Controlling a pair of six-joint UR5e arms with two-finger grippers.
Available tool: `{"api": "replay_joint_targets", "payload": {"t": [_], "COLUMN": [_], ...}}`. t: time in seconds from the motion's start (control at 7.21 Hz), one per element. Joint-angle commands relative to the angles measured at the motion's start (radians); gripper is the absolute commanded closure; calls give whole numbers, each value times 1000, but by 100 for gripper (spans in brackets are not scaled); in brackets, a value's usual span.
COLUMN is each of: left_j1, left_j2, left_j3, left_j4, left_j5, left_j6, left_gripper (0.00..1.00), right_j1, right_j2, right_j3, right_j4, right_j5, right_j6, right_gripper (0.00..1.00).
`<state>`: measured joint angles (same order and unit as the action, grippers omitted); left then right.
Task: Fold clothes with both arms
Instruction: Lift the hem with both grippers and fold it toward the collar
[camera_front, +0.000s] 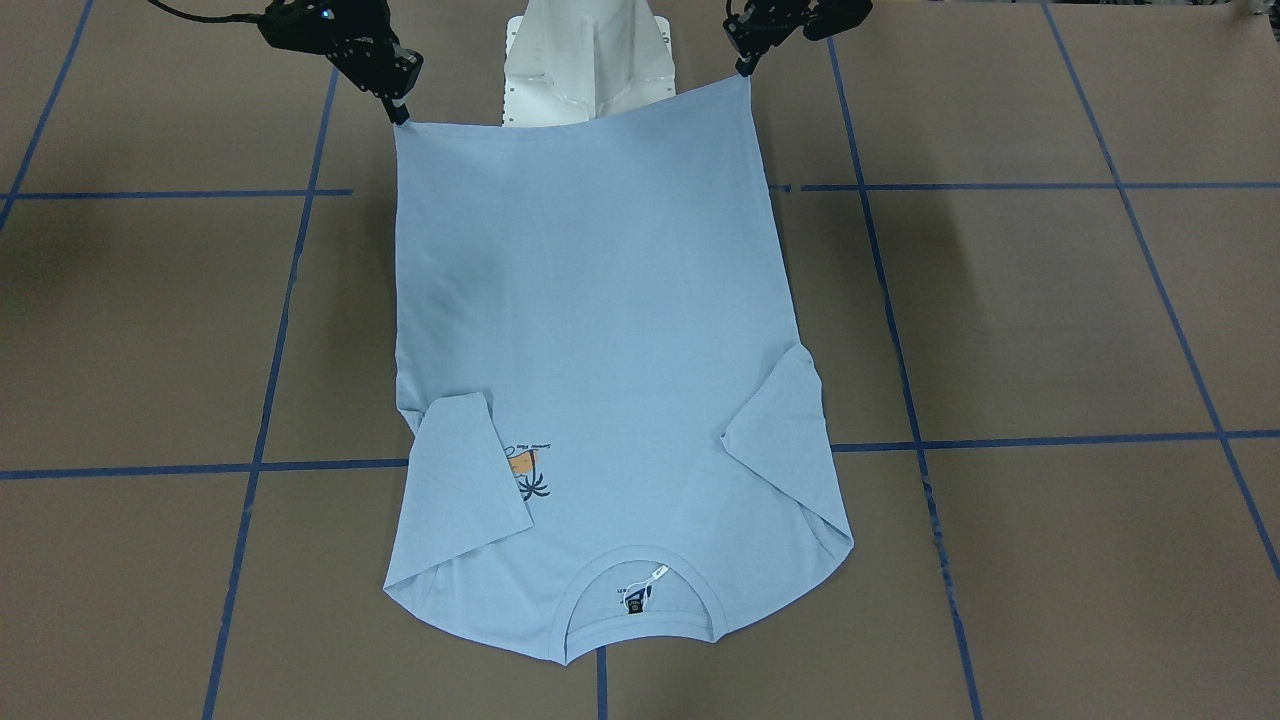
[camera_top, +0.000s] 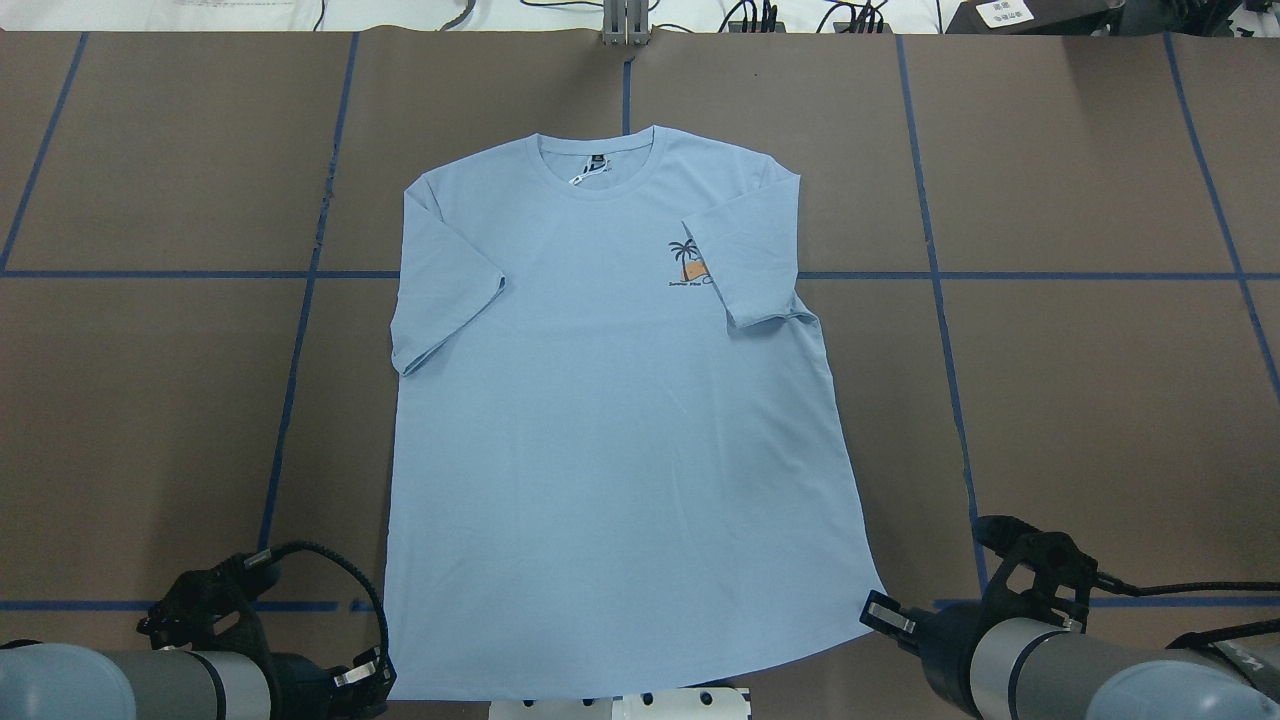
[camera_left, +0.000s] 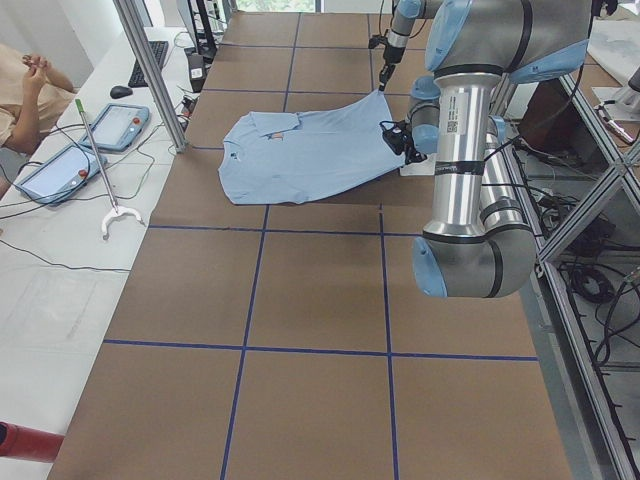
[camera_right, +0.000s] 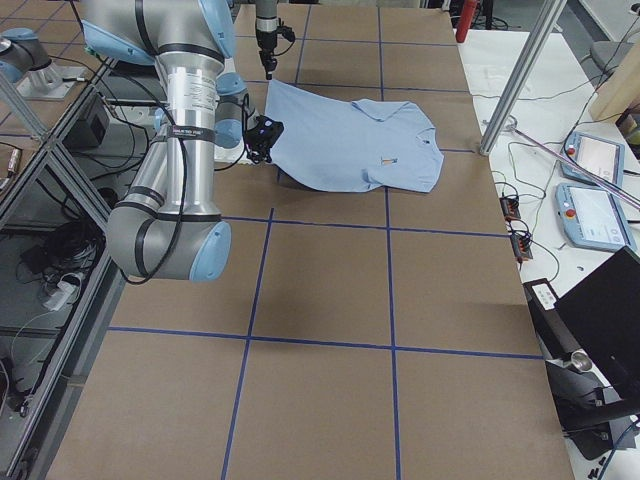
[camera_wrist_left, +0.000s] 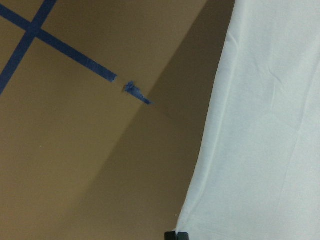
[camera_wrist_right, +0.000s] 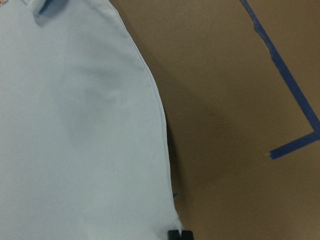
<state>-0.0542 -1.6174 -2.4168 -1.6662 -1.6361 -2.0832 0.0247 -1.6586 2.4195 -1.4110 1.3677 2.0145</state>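
Observation:
The light blue T-shirt (camera_top: 610, 420) lies front up on the brown table, its collar (camera_top: 600, 165) at the far side and its palm print (camera_top: 690, 262) partly under a sleeve folded inward. The other sleeve also lies folded onto the body. My left gripper (camera_top: 375, 680) is shut on the near left hem corner. My right gripper (camera_top: 885, 615) is shut on the near right hem corner. In the front-facing view the hem (camera_front: 570, 120) hangs stretched between both grippers, raised off the table. The left wrist view shows the shirt's side edge (camera_wrist_left: 210, 150) above its shadow.
The white pedestal base (camera_front: 590, 70) stands just behind the raised hem. Blue tape lines (camera_top: 1000, 275) grid the brown table. A metal post (camera_left: 150, 70), control tablets (camera_left: 120, 125) and a seated person (camera_left: 30, 90) are beyond the table's far edge.

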Motion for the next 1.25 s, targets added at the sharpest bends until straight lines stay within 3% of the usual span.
{"api": "replay_joint_targets", "payload": {"t": [0.0,0.28,0.55,0.83,1.11], "left_j1": [-111,-276,-430,-548,-622], "left_j2": [-47,-120,-179,-316,-372], "left_j3": [19,153,276,458,630], "left_j4": [20,20,16,11,-126], "left_j5": [-2,-2,-1,-1,1], "left_j6": [158,355,531,598,600], "left_gripper": [100,100,100,100,100], "right_j1": [78,272,511,634,702], "right_j2": [35,234,378,567,699], "right_j3": [-14,-231,-435,-706,-863], "right_j4": [1,1,7,10,10], "right_j5": [2,40,198,231,254], "right_j6": [-19,-258,-453,-561,-586], "right_gripper": [100,100,100,100,100]}}
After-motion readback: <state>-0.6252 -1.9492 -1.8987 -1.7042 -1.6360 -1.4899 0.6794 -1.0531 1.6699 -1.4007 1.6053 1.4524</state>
